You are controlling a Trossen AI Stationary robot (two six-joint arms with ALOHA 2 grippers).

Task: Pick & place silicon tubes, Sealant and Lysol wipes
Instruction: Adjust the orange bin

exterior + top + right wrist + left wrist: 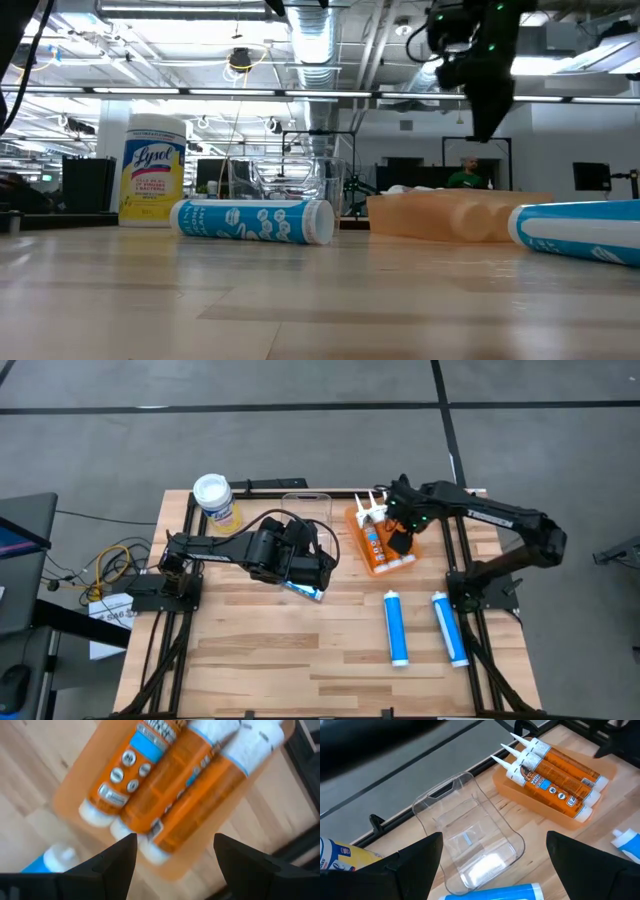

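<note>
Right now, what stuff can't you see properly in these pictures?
- High view: the blue tube by the left hand is mostly covered by the arm.
- Low view: the clear bin is hard to trace; that tube lies before it.
- Right wrist view: the orange tubes are blurred, labels unreadable.
- Left wrist view: the wipes are cut by the picture's edge.
- Right hand: open, empty.
</note>
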